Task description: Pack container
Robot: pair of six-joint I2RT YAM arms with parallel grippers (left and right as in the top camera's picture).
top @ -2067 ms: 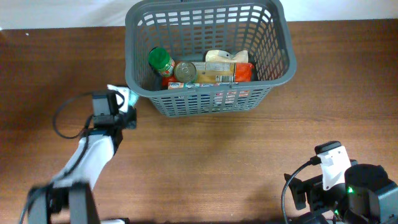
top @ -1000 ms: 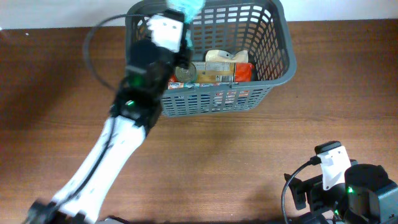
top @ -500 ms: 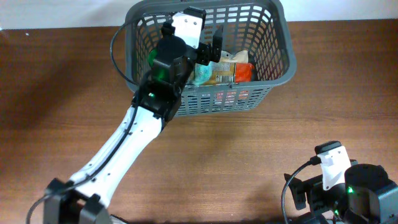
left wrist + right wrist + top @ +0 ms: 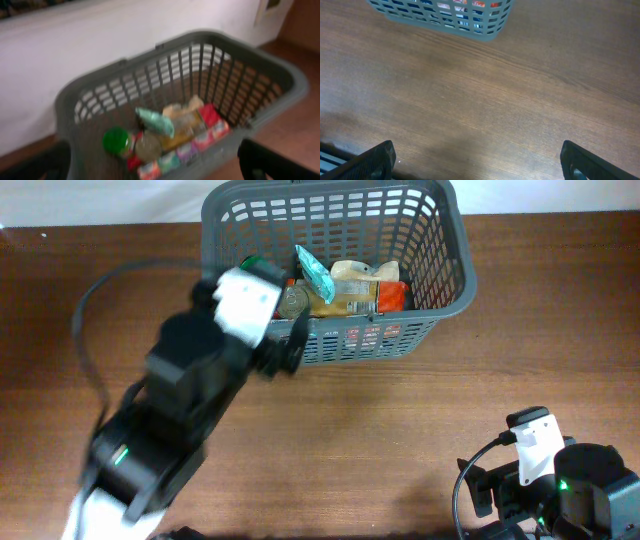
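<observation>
The container [image 4: 463,255] is a large dark-grey slotted basket at the table's far edge. Inside it a teal packet [image 4: 312,274] leans on a round can [image 4: 293,302] and a yellow packet [image 4: 352,284]; a red packet [image 4: 393,297] lies to their right. My left gripper [image 4: 288,348], blurred by motion, hangs open and empty just outside the near wall. The left wrist view looks down into the container [image 4: 295,80] at the teal packet [image 4: 155,121], a green lid [image 4: 117,141] and the can [image 4: 147,146]. My right gripper [image 4: 479,160] stands open over bare wood.
Small colourful cartons [image 4: 192,150] line the container's near wall. The left arm [image 4: 160,440] stretches across the table's left half. The right arm's wrist and cable [image 4: 545,480] sit at the near right corner. The container's near wall [image 4: 445,12] shows at the top of the right wrist view.
My left gripper opened over the container and let go of the teal packet, which now rests inside. The left arm has pulled back toward the near left. The right arm has not moved.
</observation>
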